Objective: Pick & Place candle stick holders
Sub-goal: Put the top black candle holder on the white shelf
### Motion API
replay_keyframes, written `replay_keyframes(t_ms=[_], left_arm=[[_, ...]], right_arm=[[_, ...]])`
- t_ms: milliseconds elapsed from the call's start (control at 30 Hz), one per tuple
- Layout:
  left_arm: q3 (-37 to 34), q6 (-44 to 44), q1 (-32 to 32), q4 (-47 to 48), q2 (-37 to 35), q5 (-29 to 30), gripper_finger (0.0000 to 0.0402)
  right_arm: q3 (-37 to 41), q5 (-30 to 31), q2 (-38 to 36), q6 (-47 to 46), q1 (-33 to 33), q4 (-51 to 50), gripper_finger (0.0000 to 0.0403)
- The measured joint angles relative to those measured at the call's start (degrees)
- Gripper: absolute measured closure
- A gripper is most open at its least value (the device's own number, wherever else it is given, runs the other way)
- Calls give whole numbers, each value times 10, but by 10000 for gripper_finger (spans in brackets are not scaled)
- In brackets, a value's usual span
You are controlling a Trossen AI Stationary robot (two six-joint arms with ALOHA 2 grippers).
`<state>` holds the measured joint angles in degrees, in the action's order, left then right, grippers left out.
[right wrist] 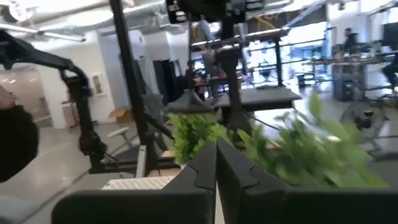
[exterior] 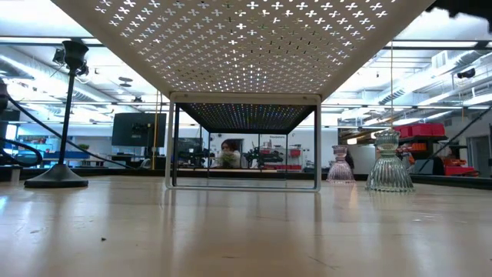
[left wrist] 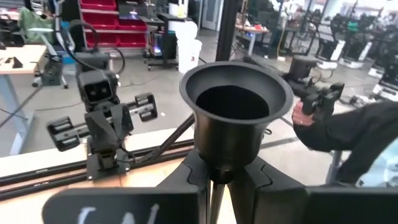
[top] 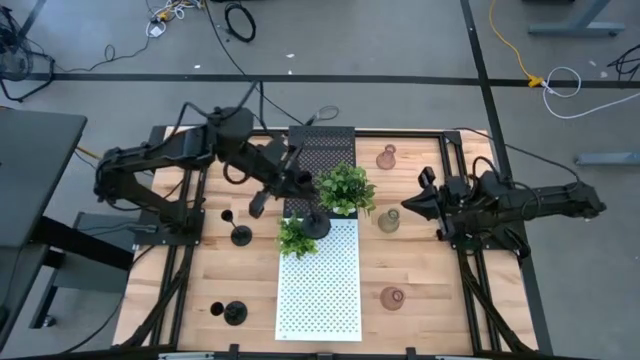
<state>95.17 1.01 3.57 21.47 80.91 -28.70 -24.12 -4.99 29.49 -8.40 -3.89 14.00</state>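
My left gripper (top: pixel 308 212) reaches over the middle of the table and is shut on a matte black candle stick holder (top: pixel 317 226), which stands above the far end of the white perforated shelf (top: pixel 320 285). The holder's cup (left wrist: pixel 236 102) stands in the middle of the left wrist view. Two more black holders (top: pixel 241 236) (top: pixel 235 313) stand on their round bases on the wood at the left; one also shows in the low view (exterior: pixel 64 115). Three glass holders (top: pixel 387 157) (top: pixel 388 221) (top: pixel 392 298) stand at the right. My right gripper (top: pixel 408 205) (right wrist: pixel 216 163) is shut and empty beside the middle glass holder. My left gripper pinches the black holder's thin stem (left wrist: pixel 217 182) just under the cup, between its two fingers. The fingers come about level from the table's left. The holder stands upright, cup up. Its base is hidden in the wrist view, so I cannot tell whether it rests on the shelf.
Two small green leafy plants (top: pixel 346 188) (top: pixel 296 237) stand on the shelf close to the held holder. A black perforated section (top: pixel 322 150) continues the shelf toward the far edge. In the low view, the shelf (exterior: pixel 246 46) spans overhead on thin legs. Bare wood lies on both sides.
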Motion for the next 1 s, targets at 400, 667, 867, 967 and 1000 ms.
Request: replay_keyframes(t_ms=[400,667,867,967,1000], left_arm=[[33,-29,-35,15,37,32,371],[34,-30,-50,13,47,32,371],[33,-36,-61,10,58,32,371],[33,-36,-61,13,61,32,370],[33,-36,-61,12,62,32,370]], right_arm=[[-188,-49,240,48,-29,-1,394],[-288,-66,362,79,-44,-6,380],[-332,-70,423,95,-44,-8,323],[-347,-87,436,100,-44,4,294],[-351,-90,438,102,-44,5,286]])
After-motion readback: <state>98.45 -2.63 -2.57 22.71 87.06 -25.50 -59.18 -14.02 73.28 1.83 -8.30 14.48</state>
